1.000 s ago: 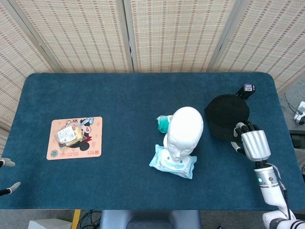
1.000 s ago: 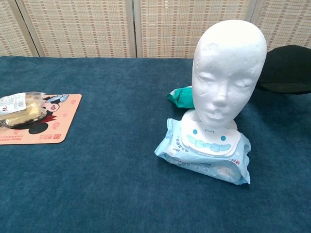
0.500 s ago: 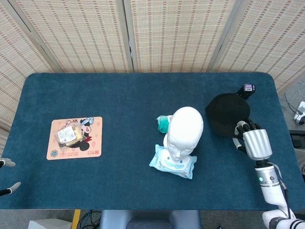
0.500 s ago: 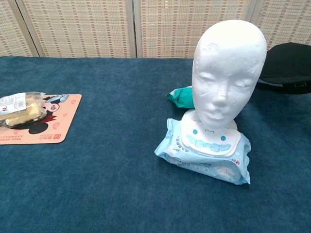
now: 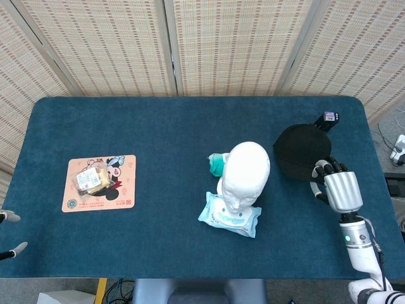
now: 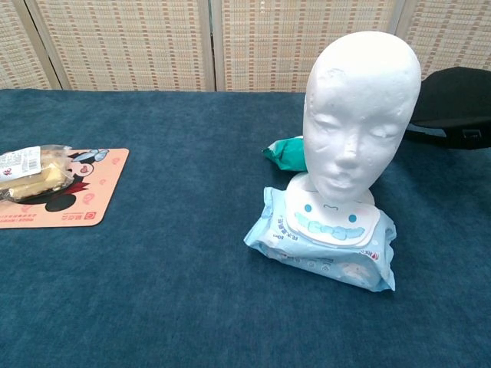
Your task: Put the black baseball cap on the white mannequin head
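The black baseball cap [image 5: 302,151] lies at the table's right side, just right of the white mannequin head [image 5: 245,174]. In the chest view the cap [image 6: 453,100] shows behind the mannequin head [image 6: 360,107], its near edge raised a little off the cloth. My right hand [image 5: 338,190] sits at the cap's near right edge, and its dark fingers [image 5: 321,170] curl onto the rim and grip it. A fingertip [image 6: 469,134] shows under the cap's edge. Only two spread fingertips of my left hand [image 5: 9,233] show at the far left bottom corner, holding nothing.
The mannequin head stands just behind a blue pack of wet wipes [image 5: 229,218]. A green bundle [image 5: 217,163] lies behind it. A pink cartoon mat [image 5: 120,190] with a wrapped snack [image 5: 92,178] sits at the left. A small black device [image 5: 327,119] lies beyond the cap.
My right hand has moved slightly right and closed on the cap's rim. The cap has shifted a little away from me and its near edge has lifted. The left hand is unchanged.
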Tool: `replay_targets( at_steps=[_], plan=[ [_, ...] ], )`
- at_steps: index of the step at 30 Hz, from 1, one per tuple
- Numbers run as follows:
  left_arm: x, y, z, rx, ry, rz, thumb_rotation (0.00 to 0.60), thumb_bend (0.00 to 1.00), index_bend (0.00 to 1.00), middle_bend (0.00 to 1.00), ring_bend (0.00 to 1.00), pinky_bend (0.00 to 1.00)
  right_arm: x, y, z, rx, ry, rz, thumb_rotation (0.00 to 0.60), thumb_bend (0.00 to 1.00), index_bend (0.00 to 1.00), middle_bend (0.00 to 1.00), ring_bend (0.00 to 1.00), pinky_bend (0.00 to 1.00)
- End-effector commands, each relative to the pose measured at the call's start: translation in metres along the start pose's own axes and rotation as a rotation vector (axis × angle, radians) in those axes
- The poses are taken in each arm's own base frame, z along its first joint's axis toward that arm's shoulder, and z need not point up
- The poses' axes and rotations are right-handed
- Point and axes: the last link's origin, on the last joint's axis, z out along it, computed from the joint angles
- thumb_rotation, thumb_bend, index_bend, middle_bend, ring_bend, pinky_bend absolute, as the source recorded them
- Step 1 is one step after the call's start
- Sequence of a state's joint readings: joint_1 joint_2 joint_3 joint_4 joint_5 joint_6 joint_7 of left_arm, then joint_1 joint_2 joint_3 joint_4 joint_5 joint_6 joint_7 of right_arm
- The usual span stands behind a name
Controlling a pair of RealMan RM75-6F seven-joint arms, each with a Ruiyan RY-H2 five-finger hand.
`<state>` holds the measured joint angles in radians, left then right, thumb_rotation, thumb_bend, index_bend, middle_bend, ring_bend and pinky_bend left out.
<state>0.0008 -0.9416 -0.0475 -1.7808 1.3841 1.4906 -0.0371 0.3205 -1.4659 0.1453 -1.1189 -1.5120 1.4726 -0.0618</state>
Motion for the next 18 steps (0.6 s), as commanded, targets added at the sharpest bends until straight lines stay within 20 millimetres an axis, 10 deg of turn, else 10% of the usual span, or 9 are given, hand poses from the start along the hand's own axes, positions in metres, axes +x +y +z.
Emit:
replay_targets(
  at_steps=[1,18],
  plan=[
    [0.000,0.000,0.000,0.001,0.000,0.000,0.600,0.09,0.40,0.32,0.20,0.41,0.003,-0.003,0.000,0.007,0.023,0.016,0.600,0.59,0.51,0.39,0.25,0.45],
    [0.001,0.000,-0.001,0.000,0.002,-0.003,0.600,0.09,0.40,0.32,0.20,0.41,0.037,-0.035,0.009,0.065,0.213,0.069,0.600,0.59,0.59,0.41,0.25,0.45]
  ],
)
